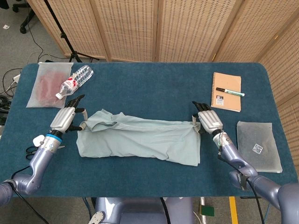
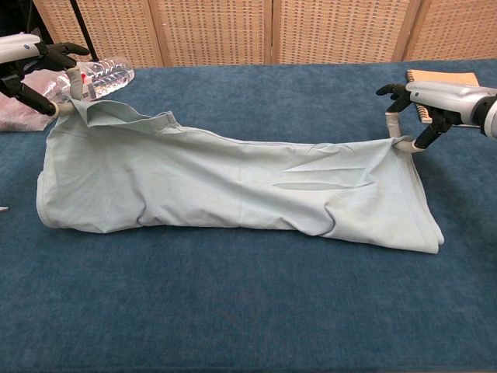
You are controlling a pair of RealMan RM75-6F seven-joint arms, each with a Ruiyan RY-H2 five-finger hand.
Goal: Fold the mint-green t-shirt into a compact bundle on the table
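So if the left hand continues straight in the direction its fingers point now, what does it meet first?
Probably the water bottle. The left hand, pinching the t-shirt corner, points up-table toward it, with bare table between. The pink pouch lies just beside that line, so depth is uncertain.

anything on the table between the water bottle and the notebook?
Nothing: in the head view only bare blue tabletop lies between the water bottle and the notebook.

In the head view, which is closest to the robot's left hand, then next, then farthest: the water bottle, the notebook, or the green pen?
From the left hand:
1. Water bottle, just behind it, far-left.
2. Notebook, far-right.
3. Green pen, lying on the notebook, tip reaching further right.
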